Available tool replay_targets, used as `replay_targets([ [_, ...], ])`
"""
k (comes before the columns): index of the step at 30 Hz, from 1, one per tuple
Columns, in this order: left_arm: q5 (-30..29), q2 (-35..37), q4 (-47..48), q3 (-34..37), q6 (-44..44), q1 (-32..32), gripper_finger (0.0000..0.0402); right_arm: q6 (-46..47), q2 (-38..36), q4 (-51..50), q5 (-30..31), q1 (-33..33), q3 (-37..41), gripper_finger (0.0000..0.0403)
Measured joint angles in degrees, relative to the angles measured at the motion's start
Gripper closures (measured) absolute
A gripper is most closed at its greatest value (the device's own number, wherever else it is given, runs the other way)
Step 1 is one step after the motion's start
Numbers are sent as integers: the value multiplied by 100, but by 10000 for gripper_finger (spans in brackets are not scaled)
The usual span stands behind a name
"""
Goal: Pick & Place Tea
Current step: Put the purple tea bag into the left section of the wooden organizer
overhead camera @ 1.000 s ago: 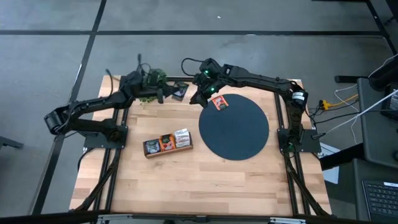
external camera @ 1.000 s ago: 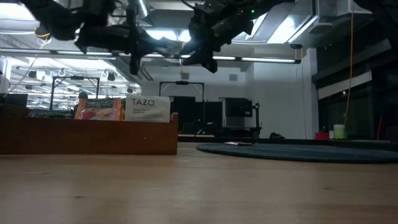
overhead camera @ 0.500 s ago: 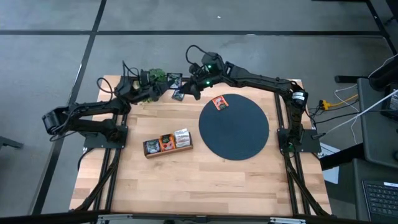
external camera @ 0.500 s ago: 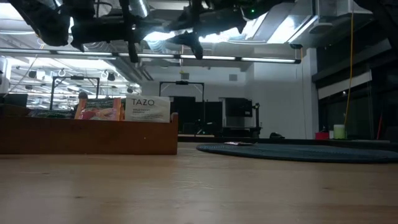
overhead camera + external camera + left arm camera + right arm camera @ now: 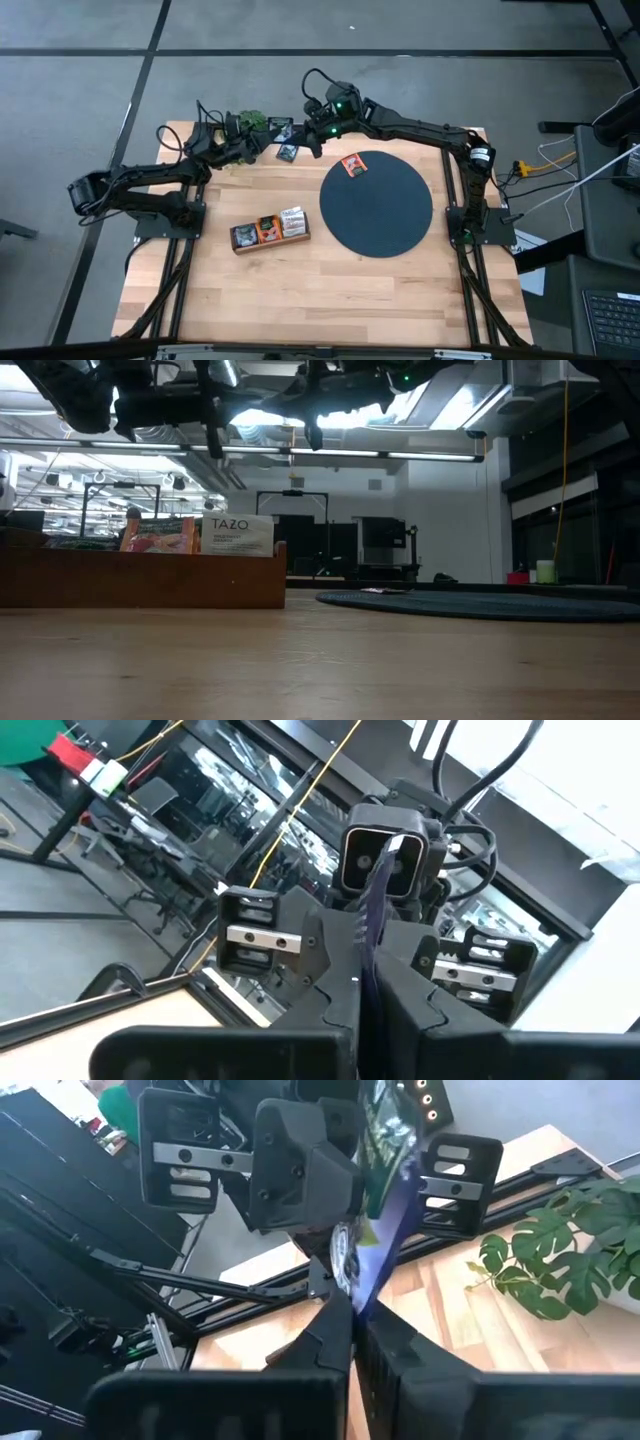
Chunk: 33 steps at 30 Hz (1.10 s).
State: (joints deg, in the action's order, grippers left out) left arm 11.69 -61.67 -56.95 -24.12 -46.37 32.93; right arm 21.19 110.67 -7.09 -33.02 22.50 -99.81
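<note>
Two dark arms meet at the upper middle of the high view. The left hand (image 5: pixel 265 143) and the right hand (image 5: pixel 310 140) face each other, with a dark blue sachet (image 5: pixel 288 152) between them. A green plant (image 5: pixel 250 122) sits just behind the left hand. The bench (image 5: pixel 330 300) is pale wood laid in strips. It carries a round dark disc (image 5: pixel 376 215) right of centre and a wooden tray (image 5: pixel 270 231) with upright sachets left of centre. One orange sachet (image 5: pixel 351 165) lies flat on the disc's upper left part. Grey floor with dark seams surrounds the bench, and cables and a desk edge show at the far right.

From the low view, the tray stands at the left, with a white TAZO sachet (image 5: pixel 237 534) rising above its wall. The disc is a thin dark band at the right. Both arms are silhouettes along the top, in front of bright ceiling lights. Behind them is a dim hall with racks, and a green cup (image 5: pixel 545 571) sits far right.

Seen from the left wrist, that hand's fingers are pinched narrow on the sachet, which shows edge-on and runs towards the right arm's camera. Glass-walled rooms lie beyond.

Seen from the right wrist, that hand's fingers are likewise closed narrow on the blue sachet. The left hand is directly opposite, and the plant's leaves lie on the wood at the right.
</note>
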Motion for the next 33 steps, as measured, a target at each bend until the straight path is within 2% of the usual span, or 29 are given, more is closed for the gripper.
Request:
replay_targets([
  [8,40,-2,22,0,1,0,366,-44,1,-164,-253,0,0,398],
  [17,36,-2,22,0,-148,7,368,-72,0,-162,-267,0,0,400],
  [33,36,-2,22,-2,-1358,205,364,-506,2,-427,-201,0,0,402],
])
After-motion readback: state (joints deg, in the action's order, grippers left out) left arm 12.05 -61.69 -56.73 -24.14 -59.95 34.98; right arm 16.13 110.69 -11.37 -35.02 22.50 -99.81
